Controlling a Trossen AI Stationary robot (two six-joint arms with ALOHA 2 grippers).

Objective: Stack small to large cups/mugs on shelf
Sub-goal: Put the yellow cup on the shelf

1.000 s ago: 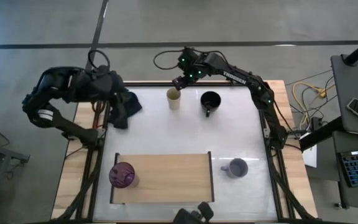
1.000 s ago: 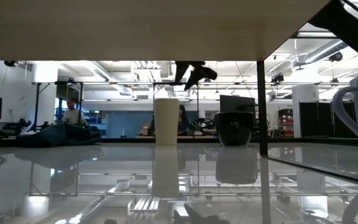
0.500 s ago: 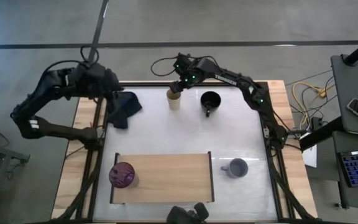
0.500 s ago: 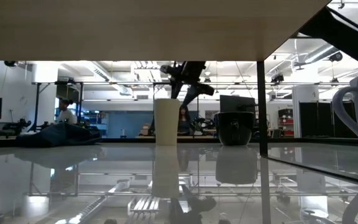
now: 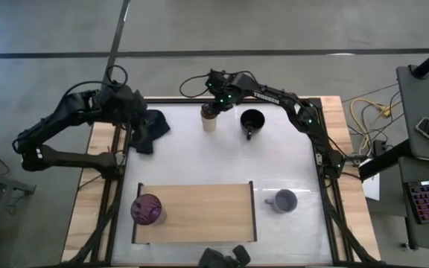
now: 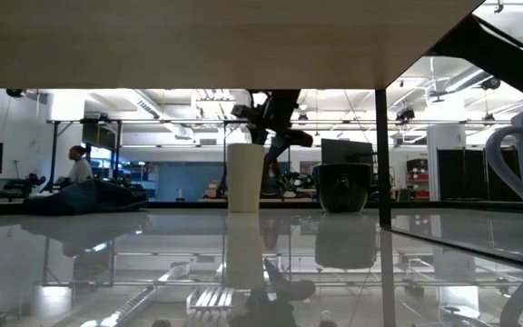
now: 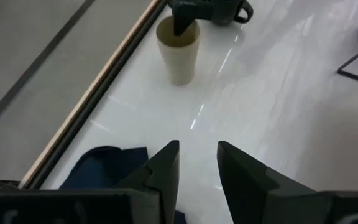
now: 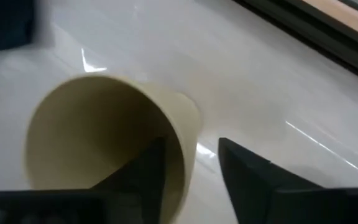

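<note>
From above we see the right gripper (image 5: 213, 109) at the beige cup (image 5: 209, 120) near the table's far edge, beside the black mug (image 5: 252, 120). In the right wrist view its open jaws straddle the cup wall (image 8: 185, 149), one finger inside. The left gripper (image 7: 194, 163), slightly open, hovers over the blue cloth (image 7: 104, 163).

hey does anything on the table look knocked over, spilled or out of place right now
Nothing is tipped or spilled. The one stray item is a dark blue cloth crumpled over the table's far left edge under the left tool. The beige cup stands upright with one finger of the right tool inside its rim.
</note>
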